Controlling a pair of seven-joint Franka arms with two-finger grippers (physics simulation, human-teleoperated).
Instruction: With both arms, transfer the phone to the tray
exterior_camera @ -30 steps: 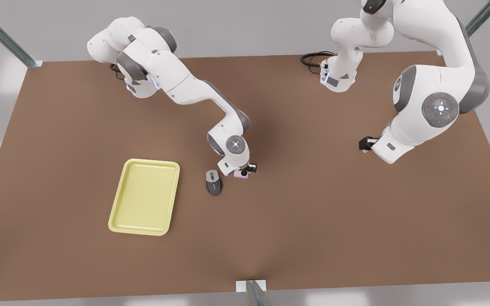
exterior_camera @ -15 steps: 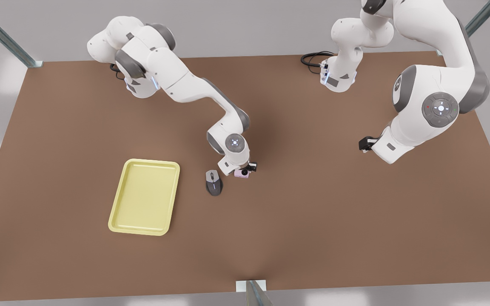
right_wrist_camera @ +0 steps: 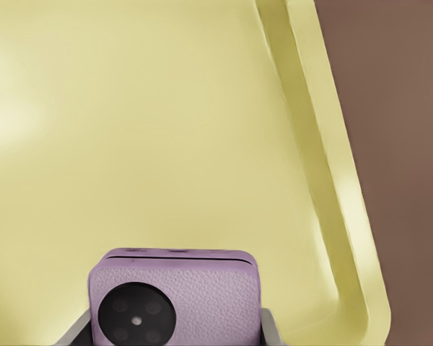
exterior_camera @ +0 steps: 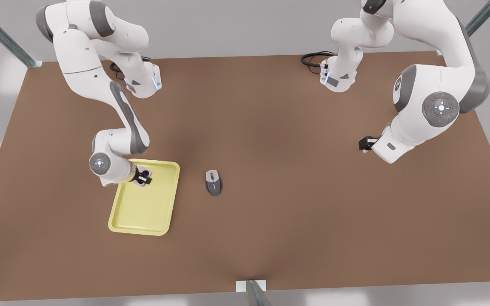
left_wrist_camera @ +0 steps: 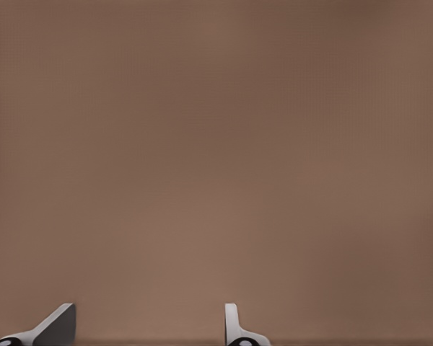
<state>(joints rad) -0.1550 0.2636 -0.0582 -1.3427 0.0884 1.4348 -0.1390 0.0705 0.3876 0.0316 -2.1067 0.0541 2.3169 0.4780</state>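
Over the tray (exterior_camera: pixel 143 208), near its far corner: right gripper (exterior_camera: pixel 143 178) clamped on the phone (exterior_camera: pixel 144 174), held off the tray floor, 1 black circle facing the wrist camera. Grey mouse (exterior_camera: pixel 214 182) lying on the counter (exterior_camera: pixel 296 204). Left gripper (exterior_camera: pixel 366 143) waiting, fingers (left_wrist_camera: pixel 54 326) parted, holding nothing.

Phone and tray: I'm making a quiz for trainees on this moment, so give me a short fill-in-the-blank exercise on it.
1. The right gripper is shut on the ____.
2. The phone hangs above the pale yellow ____.
3. The grey mouse lies on the table, on the front view's ____ of the tray.
4. The left gripper waits above bare table with its fingers ____.

Missing words: phone; tray; right; open
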